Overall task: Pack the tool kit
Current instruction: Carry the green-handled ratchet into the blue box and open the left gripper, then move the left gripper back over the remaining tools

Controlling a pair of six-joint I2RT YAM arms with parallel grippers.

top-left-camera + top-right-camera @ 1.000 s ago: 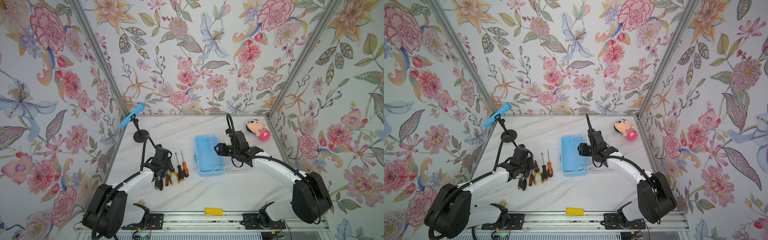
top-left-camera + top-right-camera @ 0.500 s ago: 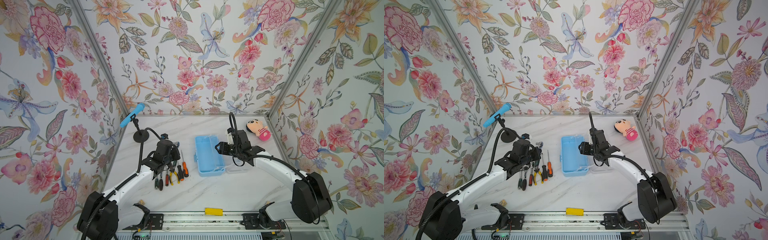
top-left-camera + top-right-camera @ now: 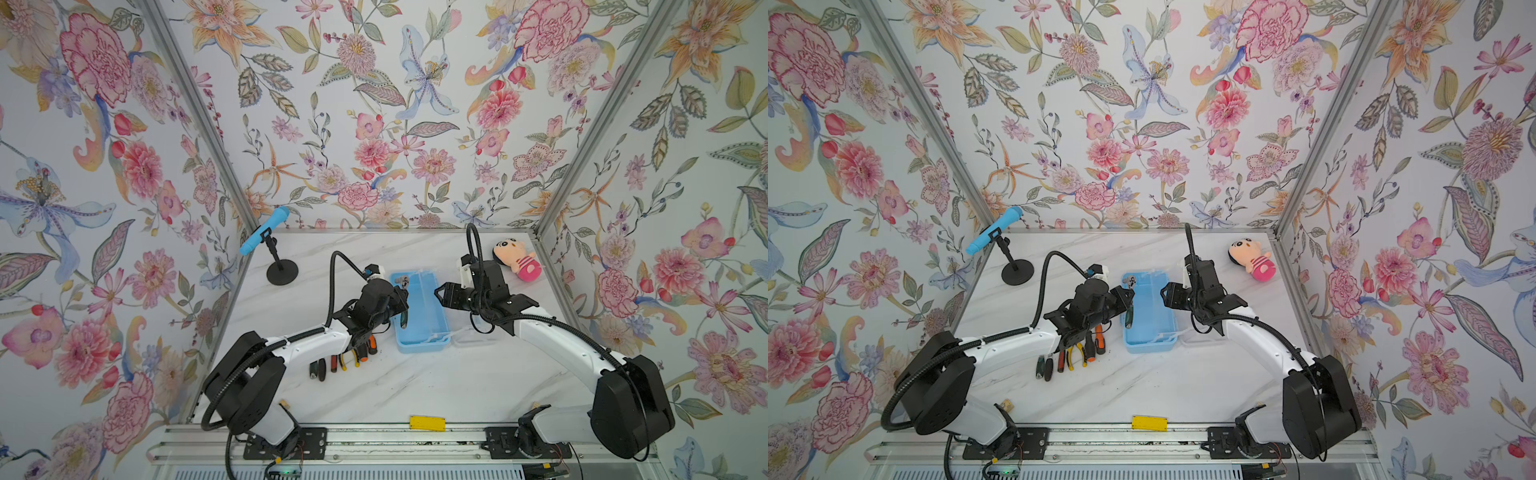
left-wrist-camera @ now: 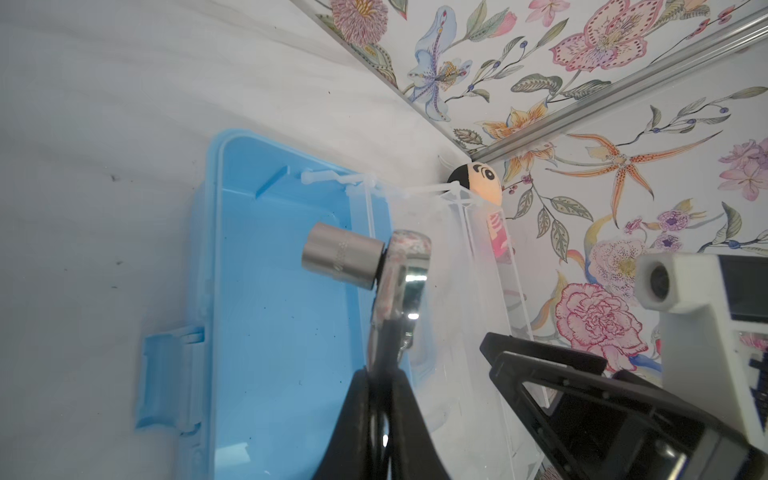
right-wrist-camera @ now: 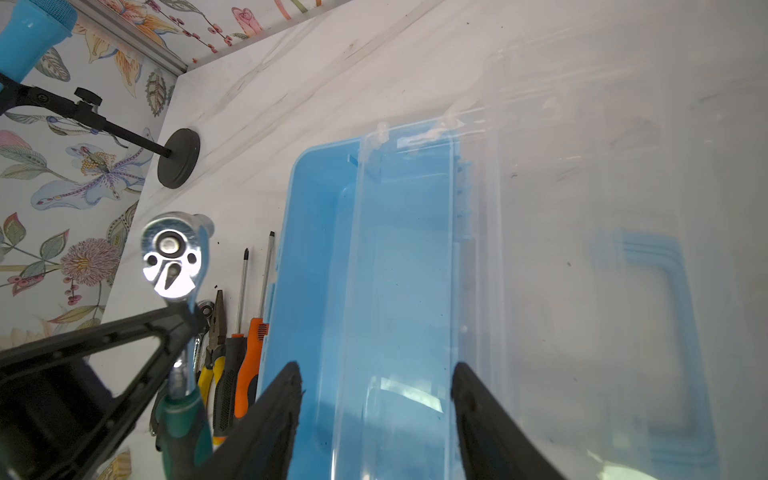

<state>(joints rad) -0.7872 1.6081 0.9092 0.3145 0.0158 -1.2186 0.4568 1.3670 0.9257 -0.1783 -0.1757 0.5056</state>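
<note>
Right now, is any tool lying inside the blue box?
No, the blue box shows a bare floor, and the ratchet is clamped in the shut left gripper.

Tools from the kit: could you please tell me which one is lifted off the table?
The green-handled ratchet, gripped by the left gripper over the blue box; the pliers and screwdrivers lie on the table.

white marble-look tabletop point(image 3: 415, 386) across the lower middle of both top views. at centre, an open light-blue box point(image 3: 419, 328), its clear lid point(image 3: 473, 337) swung out to the right. just left of it, a row of tools point(image 3: 340, 361). upper left, a microphone stand point(image 3: 282, 272); upper right, a plush doll point(image 3: 517, 259) lying down.
</note>
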